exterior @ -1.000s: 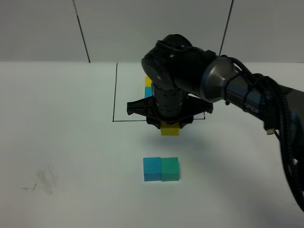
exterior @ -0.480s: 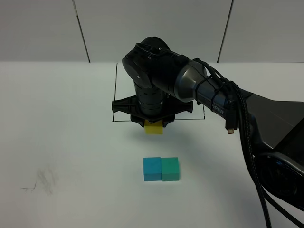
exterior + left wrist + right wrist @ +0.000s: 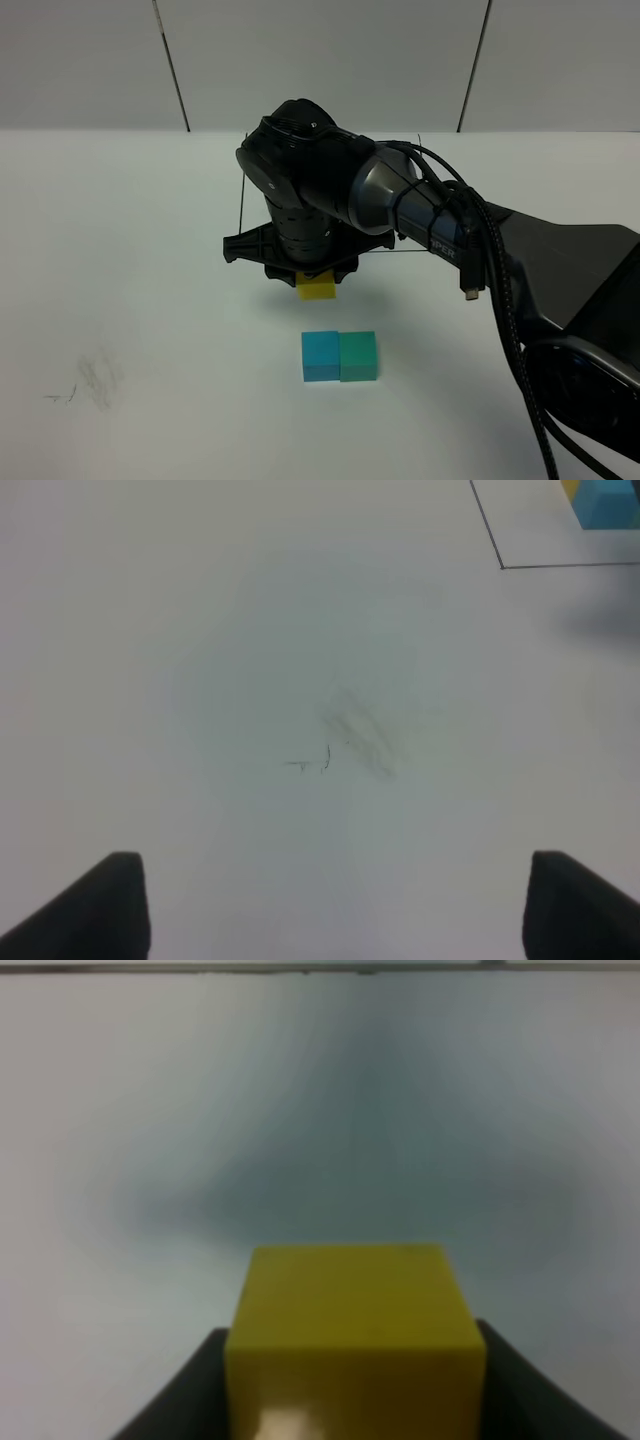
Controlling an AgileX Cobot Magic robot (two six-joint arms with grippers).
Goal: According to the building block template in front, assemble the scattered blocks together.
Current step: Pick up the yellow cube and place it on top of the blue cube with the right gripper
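High frontal overview, close downward wrist views

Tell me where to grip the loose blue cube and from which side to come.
Come straight down on the blue cube and close on its near and far faces. One side face sits flush against the green cube, leaving no gap for a finger there.

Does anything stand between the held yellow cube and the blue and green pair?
Nothing visible does: only bare table lies between the yellow cube in the right pincer and the blue cube and green cube.
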